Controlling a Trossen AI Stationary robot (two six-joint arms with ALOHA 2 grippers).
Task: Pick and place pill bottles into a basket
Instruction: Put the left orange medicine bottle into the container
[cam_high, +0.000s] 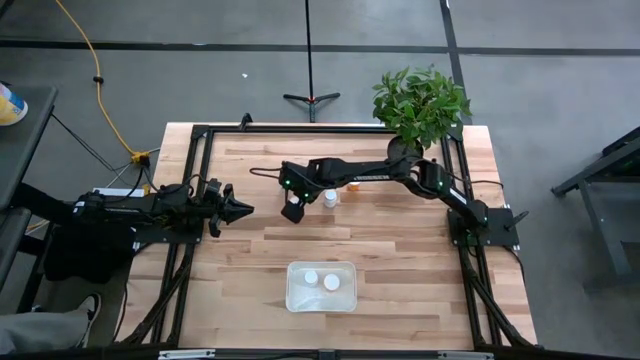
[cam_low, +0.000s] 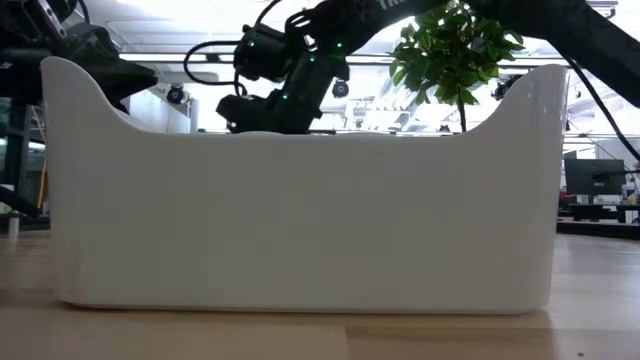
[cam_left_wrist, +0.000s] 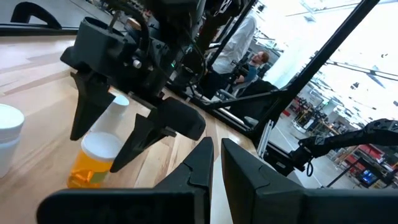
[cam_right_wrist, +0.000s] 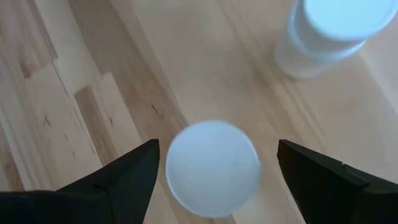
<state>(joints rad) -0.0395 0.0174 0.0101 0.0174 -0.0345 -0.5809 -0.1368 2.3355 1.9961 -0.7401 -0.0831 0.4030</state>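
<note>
My right gripper (cam_high: 293, 209) reaches from the table's right side to the middle of the table. It is open and points down. Its fingers stand on either side of an upright amber pill bottle with a white cap (cam_right_wrist: 213, 169), with a gap on each side. The left wrist view shows that bottle (cam_left_wrist: 94, 158) standing on the table between the spread fingers. Another white-capped bottle (cam_high: 330, 197) stands just to the right, and an orange one (cam_high: 355, 185) is beyond it. The white basket (cam_high: 321, 302) near the front edge holds two bottles (cam_high: 311, 277). My left gripper (cam_high: 238, 208) is shut and empty at the table's left.
A black pot with a green plant (cam_high: 420, 105) stands at the far right corner. The basket's wall (cam_low: 300, 220) fills the low view. A person (cam_left_wrist: 239, 43) is in the room beyond the table. Bare wood lies between the basket and the bottles.
</note>
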